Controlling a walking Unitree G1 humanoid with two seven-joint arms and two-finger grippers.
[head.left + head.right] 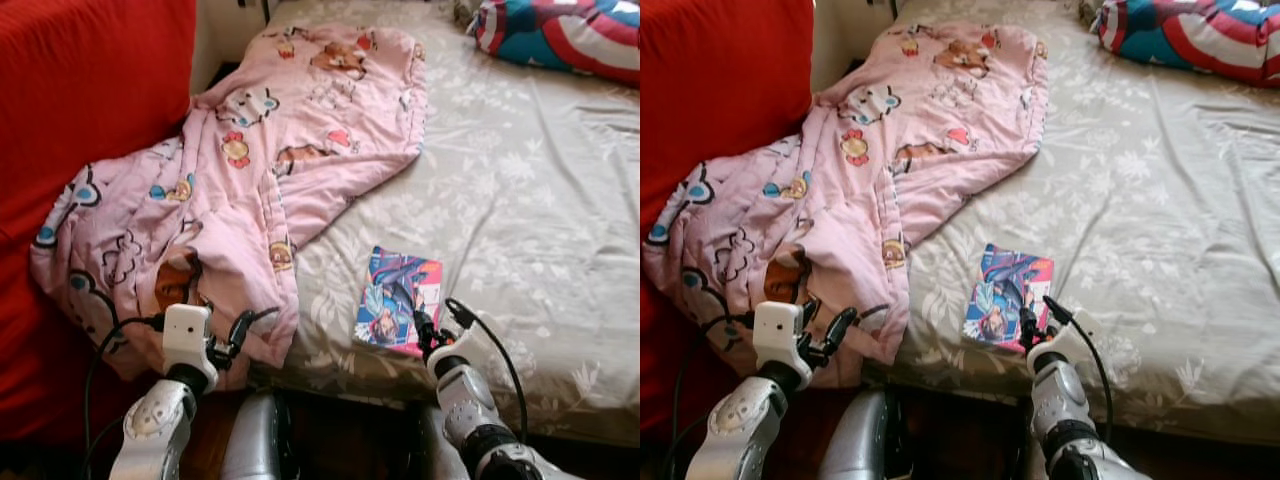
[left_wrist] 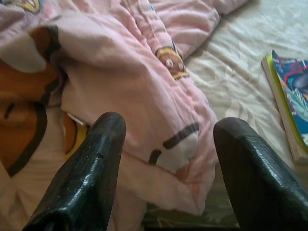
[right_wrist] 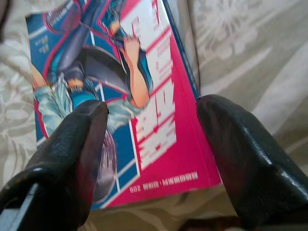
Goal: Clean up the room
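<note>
We see our right end effector [image 3: 151,139] spread over a book [image 1: 398,301] at the bed's [image 1: 520,200] near edge. Our left end effector [image 2: 166,159], also spread, faces the pink blanket [image 1: 250,190] at the near corner.

A bed [image 1: 520,200] with a beige, leaf-patterned sheet takes the middle and right, daylight falling soft across it. On the left stands a big red upholstered piece [image 1: 90,90], close against the bed's left side. Far left corner, pale wall [image 1: 225,30].
</note>
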